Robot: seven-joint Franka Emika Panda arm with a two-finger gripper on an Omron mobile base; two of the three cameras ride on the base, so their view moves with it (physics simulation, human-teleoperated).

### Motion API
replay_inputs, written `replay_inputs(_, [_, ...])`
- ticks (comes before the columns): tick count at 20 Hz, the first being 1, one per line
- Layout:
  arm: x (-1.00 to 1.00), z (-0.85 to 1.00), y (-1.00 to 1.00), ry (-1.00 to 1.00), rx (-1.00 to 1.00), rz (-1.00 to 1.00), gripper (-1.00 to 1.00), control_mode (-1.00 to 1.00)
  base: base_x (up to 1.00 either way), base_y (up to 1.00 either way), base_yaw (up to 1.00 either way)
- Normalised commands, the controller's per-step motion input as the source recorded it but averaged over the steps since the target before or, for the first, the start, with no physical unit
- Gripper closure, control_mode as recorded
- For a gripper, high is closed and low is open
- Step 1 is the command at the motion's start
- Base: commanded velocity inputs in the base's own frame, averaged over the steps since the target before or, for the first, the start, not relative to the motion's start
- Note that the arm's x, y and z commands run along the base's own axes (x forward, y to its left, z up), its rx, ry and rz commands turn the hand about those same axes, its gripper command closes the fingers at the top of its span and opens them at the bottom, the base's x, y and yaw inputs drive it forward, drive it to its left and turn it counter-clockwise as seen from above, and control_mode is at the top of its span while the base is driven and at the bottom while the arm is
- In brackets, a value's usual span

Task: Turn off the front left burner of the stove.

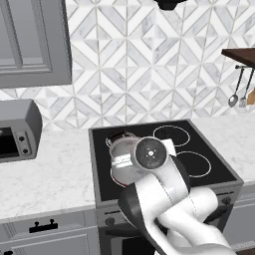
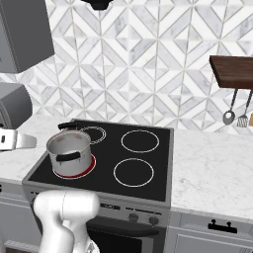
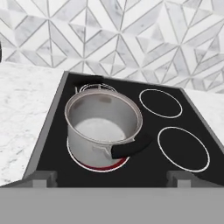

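Front left burner (image 2: 74, 170): ring glows red under the steel pot (image 2: 69, 147), at the near left corner of the stove (image 2: 148, 185). Glow also shows in the hand view around the pot base. So the burner reads as on; task not done, and I judge nothing of it started.

What is left: reach the knob row (image 2: 133, 216) on the grey front panel, pick the knob for this burner, turn it. Which knob that is, I cannot tell from here.

My claw (image 3: 111, 181): fingers (image 3: 43, 177) wide apart, holding nothing. It hangs above and in front of the stove's near edge, looking down on pot and burner, well apart from both. The panel lies below it.

Other three rings are pale. Marble desk (image 2: 217, 168) either side; toaster oven (image 1: 17, 130) at left.
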Motion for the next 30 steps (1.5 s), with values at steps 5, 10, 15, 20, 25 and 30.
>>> replay_inputs(5, [-0.36,-0.59,0.35,-0.26,0.0,0.0,-1.0,-1.0,0.0,0.0,0.0])
replay_inputs(10, [-0.3,-0.67,0.24,-0.24,0.0,0.0,-1.0,-1.0,0.0,0.0,0.0])
replay_inputs(15, [-0.25,-0.61,0.17,-0.24,0.0,0.0,-1.0,-1.0,0.0,0.0,0.0])
replay_inputs(20, [-0.05,-0.56,0.04,-0.21,0.01,0.0,-1.0,-1.0,0.0,0.0,0.0])
replay_inputs(25, [0.0,-0.53,0.0,-0.22,0.03,0.0,-1.0,-1.0,0.0,0.0,0.0])
replay_inputs(30, [0.0,-0.56,0.04,-0.26,0.02,0.0,-1.0,-1.0,0.0,0.0,0.0])
